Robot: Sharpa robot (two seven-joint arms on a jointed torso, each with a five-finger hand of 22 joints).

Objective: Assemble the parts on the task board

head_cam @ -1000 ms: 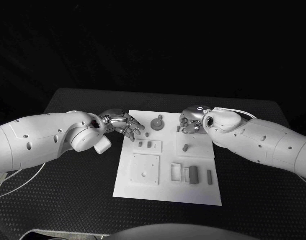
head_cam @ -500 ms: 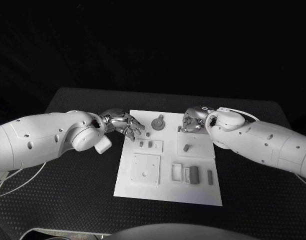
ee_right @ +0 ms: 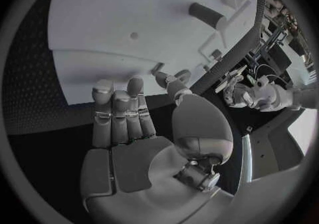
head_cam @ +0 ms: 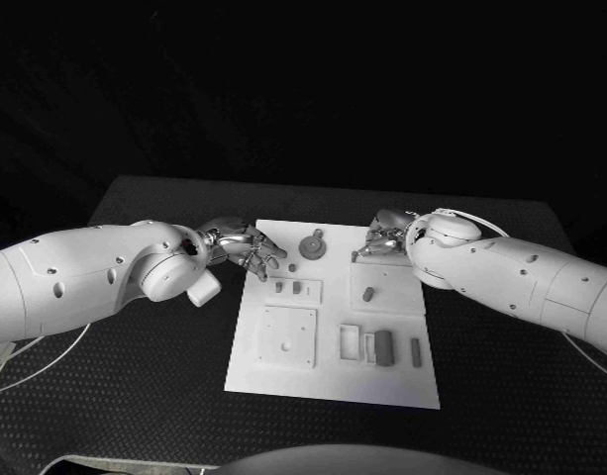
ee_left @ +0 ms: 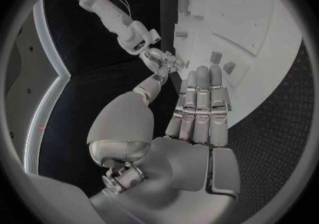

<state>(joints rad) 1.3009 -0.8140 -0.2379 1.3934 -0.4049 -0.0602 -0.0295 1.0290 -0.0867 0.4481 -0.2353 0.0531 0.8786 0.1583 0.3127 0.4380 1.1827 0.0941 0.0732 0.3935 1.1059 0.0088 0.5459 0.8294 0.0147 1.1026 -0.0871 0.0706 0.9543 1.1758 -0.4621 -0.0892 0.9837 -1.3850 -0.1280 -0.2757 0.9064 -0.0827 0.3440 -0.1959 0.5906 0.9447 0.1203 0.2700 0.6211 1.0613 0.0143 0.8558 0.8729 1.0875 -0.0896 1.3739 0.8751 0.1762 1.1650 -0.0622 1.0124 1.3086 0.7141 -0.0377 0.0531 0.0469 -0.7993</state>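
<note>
The white task board lies in the middle of the black table. Grey parts sit on it: a round piece with a stem, two small blocks, a short peg, a square plate and upright bars. My left hand hovers at the board's far left corner, fingers straight and together, holding nothing. Over the board's far right part is my right hand, its fingers stretched out and its palm bare. A dark peg lies on the board on the near side of it.
Black matting surrounds the board on all sides. Both white forearms reach in over the table's left and right sides. The table's far edge lies just behind the hands.
The right hand has turned, its fingertips shifting slightly left. The left hand has hardly moved.
</note>
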